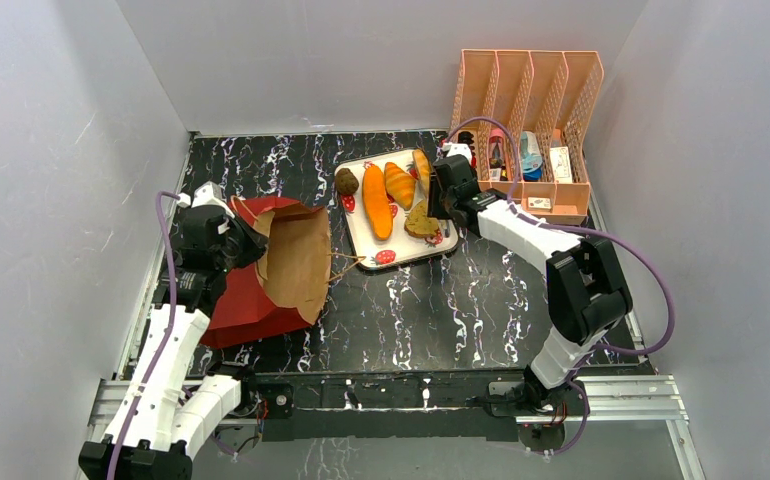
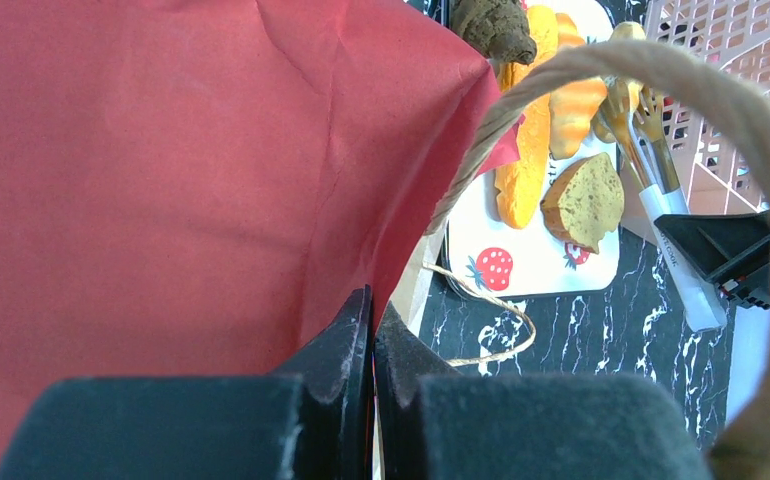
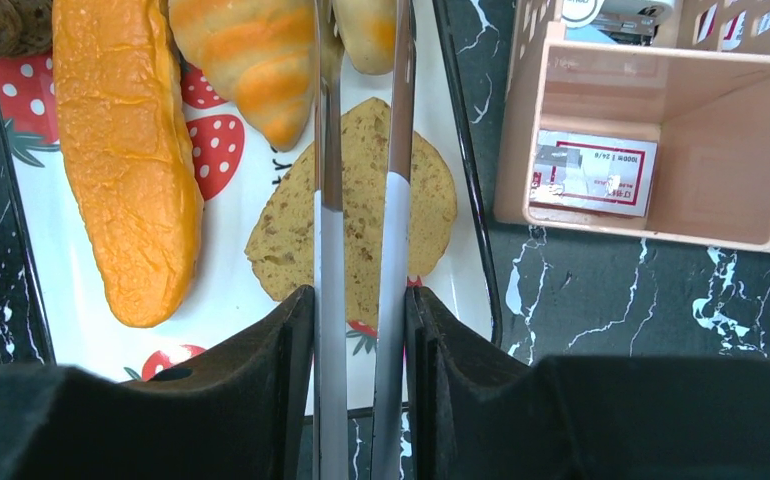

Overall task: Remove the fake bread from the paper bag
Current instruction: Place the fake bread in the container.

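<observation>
Your left gripper (image 2: 373,312) was clamped on the red paper wall of the brown-and-red kraft paper bag (image 1: 283,268), its black fingers pressed together with the sheet between them. The bag lay tipped over on the black marbled table (image 1: 411,320) just left of the white strawberry-print tray (image 1: 398,256), with its brown mouth turned toward the tray. A thin twine handle (image 1: 346,263) trailed from it to the tray's near left corner. All the fake bread you could see was on the tray. A long orange baguette (image 1: 377,201) ran down its middle, and a dark brown round roll (image 1: 346,181) sat at its far left corner. An orange ridged croissant (image 1: 399,184) lay just right of the baguette, and a tan speckled slice (image 1: 422,221) lay by the tray's near right edge. Your right gripper (image 3: 359,300) hung over the tray's right side, closed around a pair of shiny metal tongs (image 3: 327,200) whose two blades ran out above the slice. The tips seemed to reach a small pale-orange loaf (image 3: 366,30) at the tray's far edge, but the wrist view cut them off. A peach-coloured slotted plastic file organiser (image 1: 526,80) stood just right of the tray.
</observation>
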`<action>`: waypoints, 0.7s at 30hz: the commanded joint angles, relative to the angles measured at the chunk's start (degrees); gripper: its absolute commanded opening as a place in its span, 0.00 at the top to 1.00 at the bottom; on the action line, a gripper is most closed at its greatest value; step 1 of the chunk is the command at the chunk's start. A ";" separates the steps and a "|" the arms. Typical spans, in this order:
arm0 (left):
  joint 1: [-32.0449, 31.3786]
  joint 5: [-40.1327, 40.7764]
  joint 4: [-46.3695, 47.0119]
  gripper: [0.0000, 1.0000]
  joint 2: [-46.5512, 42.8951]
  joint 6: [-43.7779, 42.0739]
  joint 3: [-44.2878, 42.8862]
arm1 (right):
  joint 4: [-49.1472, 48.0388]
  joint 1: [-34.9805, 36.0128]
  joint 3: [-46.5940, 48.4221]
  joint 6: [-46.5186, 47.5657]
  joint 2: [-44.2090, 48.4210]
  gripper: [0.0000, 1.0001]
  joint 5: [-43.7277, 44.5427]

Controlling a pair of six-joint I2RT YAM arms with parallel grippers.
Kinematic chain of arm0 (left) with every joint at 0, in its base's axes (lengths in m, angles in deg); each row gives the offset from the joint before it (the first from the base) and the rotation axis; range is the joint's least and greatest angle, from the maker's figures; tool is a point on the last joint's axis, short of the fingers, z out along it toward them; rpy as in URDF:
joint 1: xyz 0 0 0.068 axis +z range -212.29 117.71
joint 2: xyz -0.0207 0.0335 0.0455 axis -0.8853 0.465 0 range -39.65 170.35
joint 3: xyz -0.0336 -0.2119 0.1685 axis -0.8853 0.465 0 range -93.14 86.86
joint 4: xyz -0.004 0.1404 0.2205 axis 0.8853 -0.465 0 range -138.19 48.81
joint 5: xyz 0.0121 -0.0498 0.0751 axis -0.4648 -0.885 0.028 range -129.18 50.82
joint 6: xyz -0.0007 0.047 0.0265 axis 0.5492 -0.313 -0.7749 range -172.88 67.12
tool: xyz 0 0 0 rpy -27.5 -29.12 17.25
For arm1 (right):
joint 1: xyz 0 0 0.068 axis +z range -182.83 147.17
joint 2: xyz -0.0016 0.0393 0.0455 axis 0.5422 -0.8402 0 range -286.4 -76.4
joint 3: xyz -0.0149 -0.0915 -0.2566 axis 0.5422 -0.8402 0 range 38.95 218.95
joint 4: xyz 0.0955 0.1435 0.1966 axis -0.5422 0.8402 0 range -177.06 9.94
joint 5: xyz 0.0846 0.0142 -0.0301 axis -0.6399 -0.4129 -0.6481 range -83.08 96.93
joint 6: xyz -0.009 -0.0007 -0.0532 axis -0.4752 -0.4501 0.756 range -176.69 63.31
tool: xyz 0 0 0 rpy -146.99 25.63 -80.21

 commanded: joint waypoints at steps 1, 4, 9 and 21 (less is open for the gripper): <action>-0.10 -0.93 -0.38 1.00 -1.58 0.91 -1.91 | -0.93 -0.02 -0.31 -1.02 4.07 0.67 -1.63; -0.09 -1.15 -0.18 1.00 -1.76 1.32 -1.68 | -0.60 0.02 -0.54 -1.31 4.74 0.66 -2.07; -0.10 -1.28 0.10 1.00 -1.79 1.62 -1.62 | -0.09 0.28 -0.72 -1.47 5.51 0.65 -2.23; -0.09 -1.37 -0.10 1.00 -2.32 1.69 -1.62 | 1.13 1.18 -0.09 -1.59 6.85 0.65 -1.90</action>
